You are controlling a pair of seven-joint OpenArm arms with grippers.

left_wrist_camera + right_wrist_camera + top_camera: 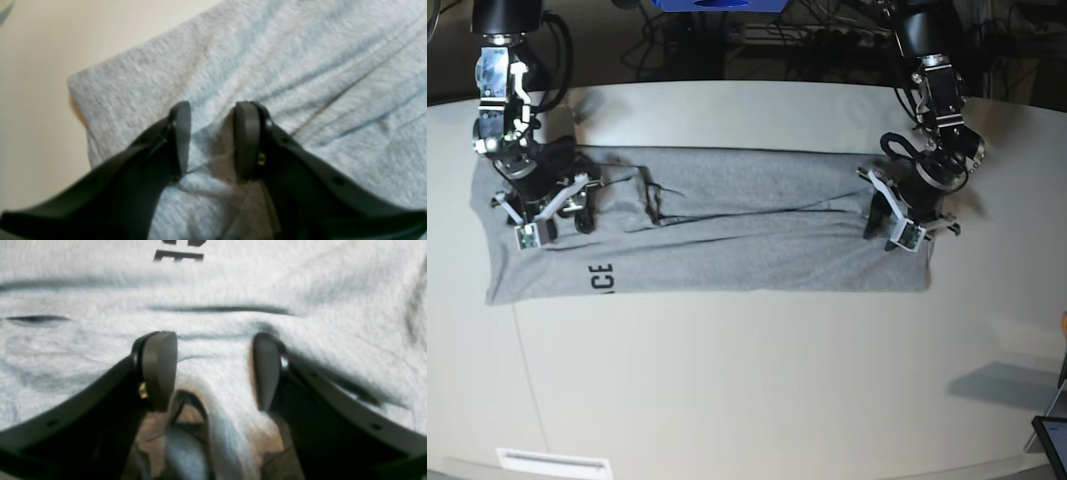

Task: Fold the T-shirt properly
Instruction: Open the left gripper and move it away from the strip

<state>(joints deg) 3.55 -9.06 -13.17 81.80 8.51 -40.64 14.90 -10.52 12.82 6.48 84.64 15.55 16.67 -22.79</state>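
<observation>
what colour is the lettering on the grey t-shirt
Black block capitals on the heather-grey cotton T-shirt; the lettering shows best in the base view.

1. The T-shirt (727, 240) is soft heather-grey knit cloth, matt and slightly fuzzy, with stitched hems and shallow wrinkles.
2. Its black lettering (600, 278) looks flat and matt, like print on the cloth.
3. The tabletop (757, 380) is a smooth, pale cream surface with a faint sheen.
4. The left hand (212, 140) and right hand (213, 370) have dark, matt plastic fingers with smooth, rounded grey pads (160, 368).
</observation>
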